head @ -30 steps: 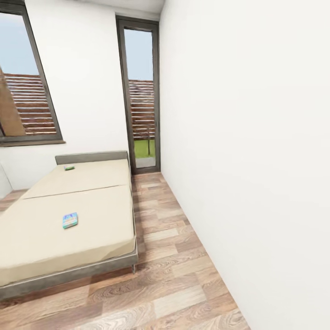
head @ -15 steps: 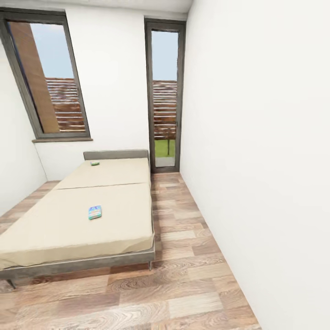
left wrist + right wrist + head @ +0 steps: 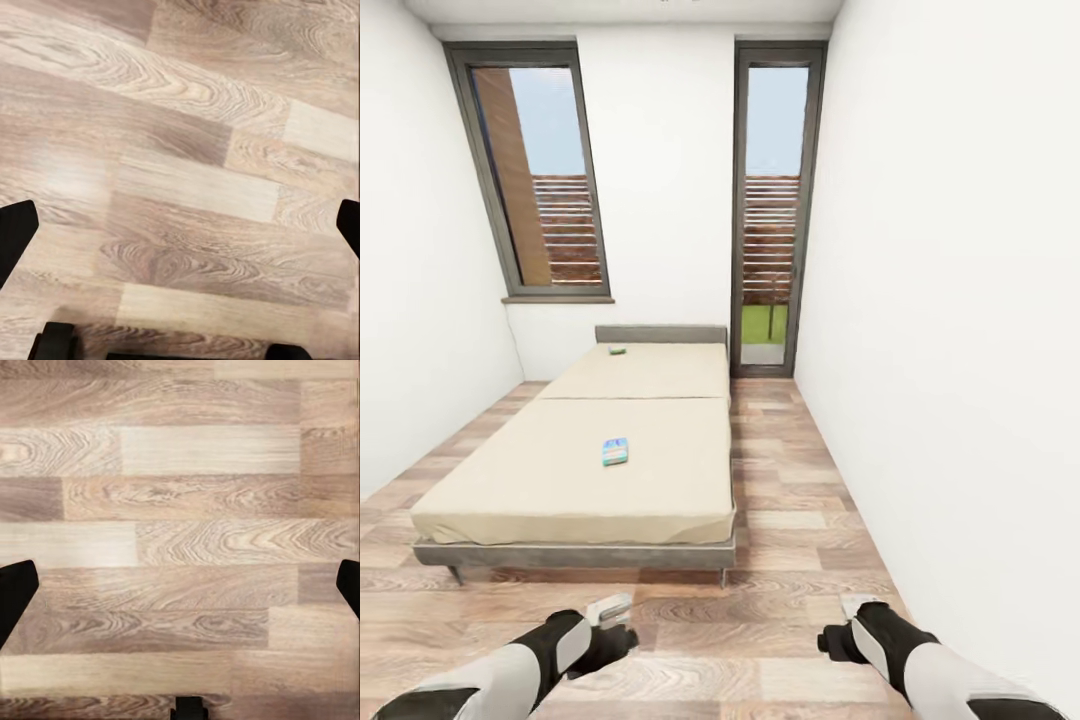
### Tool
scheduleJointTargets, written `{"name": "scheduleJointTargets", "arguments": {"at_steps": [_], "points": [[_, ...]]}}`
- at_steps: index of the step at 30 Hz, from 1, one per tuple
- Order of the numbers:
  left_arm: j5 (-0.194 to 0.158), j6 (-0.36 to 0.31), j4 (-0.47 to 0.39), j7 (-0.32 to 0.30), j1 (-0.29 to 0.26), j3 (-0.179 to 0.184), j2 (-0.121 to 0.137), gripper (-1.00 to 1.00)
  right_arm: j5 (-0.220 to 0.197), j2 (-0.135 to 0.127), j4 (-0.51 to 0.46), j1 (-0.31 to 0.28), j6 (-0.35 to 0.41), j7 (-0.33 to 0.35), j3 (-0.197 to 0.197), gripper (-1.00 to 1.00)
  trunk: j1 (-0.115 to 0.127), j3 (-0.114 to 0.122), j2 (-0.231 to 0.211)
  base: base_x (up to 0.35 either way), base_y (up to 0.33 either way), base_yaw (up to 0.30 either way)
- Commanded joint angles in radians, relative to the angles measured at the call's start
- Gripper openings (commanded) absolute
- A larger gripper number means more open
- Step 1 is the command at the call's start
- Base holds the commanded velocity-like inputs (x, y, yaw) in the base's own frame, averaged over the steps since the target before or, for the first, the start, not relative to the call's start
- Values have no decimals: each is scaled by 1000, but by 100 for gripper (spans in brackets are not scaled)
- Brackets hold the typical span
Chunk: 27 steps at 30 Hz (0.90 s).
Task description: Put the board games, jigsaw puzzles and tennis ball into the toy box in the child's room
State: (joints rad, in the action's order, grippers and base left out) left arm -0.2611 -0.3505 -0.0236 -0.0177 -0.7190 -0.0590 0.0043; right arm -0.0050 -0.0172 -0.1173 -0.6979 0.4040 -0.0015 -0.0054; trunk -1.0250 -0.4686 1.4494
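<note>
Head view — two board games [image 3: 615, 452] — bed [image 3: 560, 500]

— Bed contents?
— Blue-purple board game [image 3: 615, 452] lies flat mid-mattress on the bed [image 3: 560, 500]. A small green box [image 3: 618, 350] lies flat near the grey headboard.
— Surroundings?
— White-walled child's room [image 3: 660, 150], wood-plank floor.

We see two board games [image 3: 615, 452] on the bed [image 3: 560, 500], one nearer, one [image 3: 618, 350] by the headboard; windows behind.
</note>
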Motion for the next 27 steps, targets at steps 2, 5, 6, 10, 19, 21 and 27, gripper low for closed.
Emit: {"name": "scheduleJointTargets", "arguments": {"at_steps": [2,5,6,10,19,21,27], "points": [[-32,-33,-1,-1,-55,-12,-11,100,-2,-4,-20,-42,28,1,-2,100,0,-1,1,0,0,290],[-56,-54,-1,-1,-100,-17,-25,100,-2,-10,-44,-77,49,3,-2,100,0,-1,1,0,0,240],[-65,-61,-2,-1,-120,-18,-34,100,-3,-15,-60,-90,59,4,-3,100,0,-1,1,0,0,156],[-82,-74,-7,-1,-166,-23,-60,100,-3,-33,-133,-111,87,6,-4,100,0,-1,1,0,0,115],[-110,-92,-139,-2,-205,-32,-119,100,-5,-92,-370,-93,111,9,-4,100,0,-1,1,0,0,39],[-115,-96,-156,-2,-201,-32,-129,100,-5,-99,-404,-81,112,10,-4,100,0,-1,1,0,0,13],[-128,-108,-224,-1,-155,-27,-164,100,-5,-120,-609,9,117,30,-4,100,0,-1,1,0,0,7]]}}
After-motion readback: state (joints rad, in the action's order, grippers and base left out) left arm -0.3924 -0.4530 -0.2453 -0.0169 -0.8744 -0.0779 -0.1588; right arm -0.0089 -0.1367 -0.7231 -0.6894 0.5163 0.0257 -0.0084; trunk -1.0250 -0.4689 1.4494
